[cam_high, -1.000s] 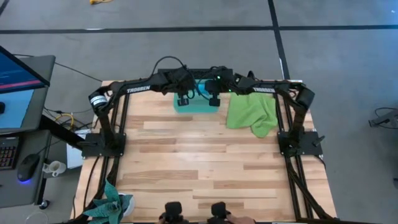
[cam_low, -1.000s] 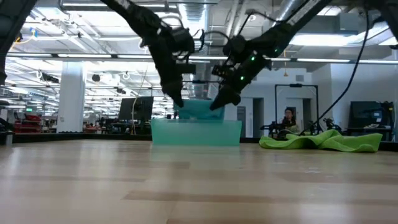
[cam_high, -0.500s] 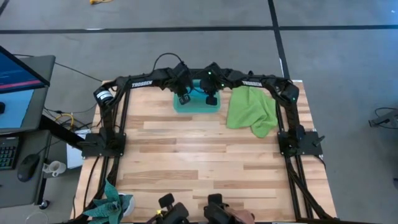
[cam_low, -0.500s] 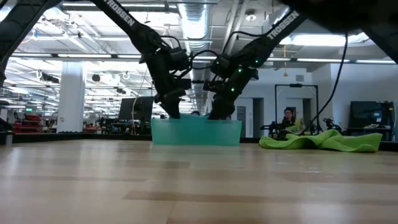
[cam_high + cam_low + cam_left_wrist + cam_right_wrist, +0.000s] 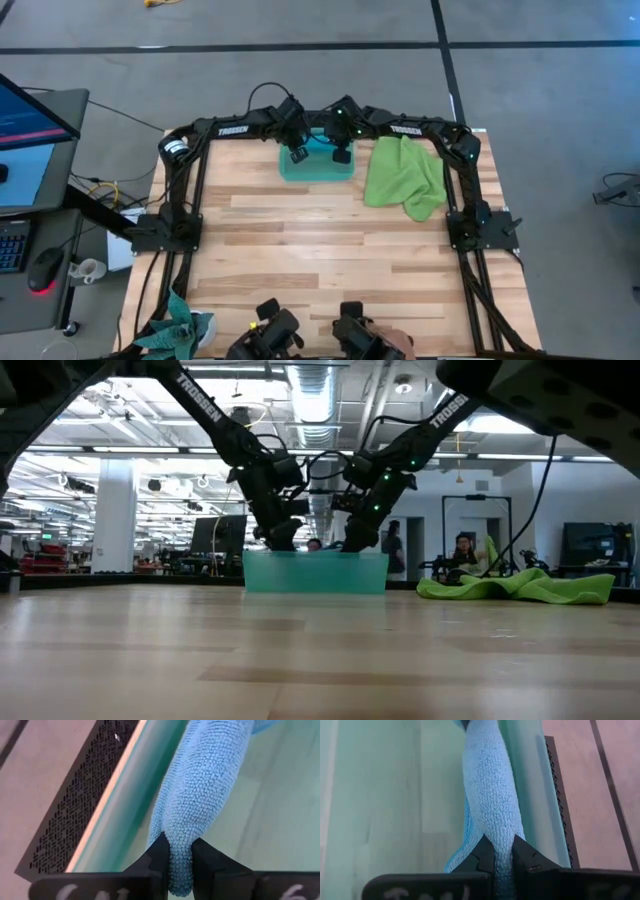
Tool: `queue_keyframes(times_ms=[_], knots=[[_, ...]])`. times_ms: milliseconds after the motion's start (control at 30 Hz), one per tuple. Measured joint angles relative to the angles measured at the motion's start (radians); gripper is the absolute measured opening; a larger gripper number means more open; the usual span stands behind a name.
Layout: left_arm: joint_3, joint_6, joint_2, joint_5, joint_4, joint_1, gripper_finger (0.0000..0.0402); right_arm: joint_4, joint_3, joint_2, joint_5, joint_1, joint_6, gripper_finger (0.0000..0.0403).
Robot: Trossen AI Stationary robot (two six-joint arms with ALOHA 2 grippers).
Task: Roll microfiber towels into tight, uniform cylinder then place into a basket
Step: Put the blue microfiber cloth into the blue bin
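Two tools hold one rolled sky-blue microfiber towel [image 5: 200, 805] down inside the small see-through teal plastic basket [image 5: 316, 172]: my left tool [image 5: 179, 865] pinches one end, my right tool [image 5: 503, 857] the other, which I judge keeps the roll tight until it rests. Beyond my right tool, the loose lime-green microfiber towel [image 5: 405, 178] lies on the wooden surface [image 5: 320, 260], its far edge touching my right arm.

Black arms [image 5: 240, 130], white TROSSEN lettering, looped black cables.
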Motion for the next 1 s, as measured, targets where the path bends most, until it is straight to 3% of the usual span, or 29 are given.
queue_keyframes(times_ms=[567, 1000], knots=[[-0.002, 0.008, 0.028, -0.047, 0.066, 0.012, 0.0036, 0.056, 0.0, 0.045, 0.1, -0.007, -0.05, 0.0037], [-0.002, 0.009, 0.035, -0.042, 0.09, 0.011, 0.0047, 0.036, 0.0, 0.045, 0.101, -0.016, -0.053, 0.0043]])
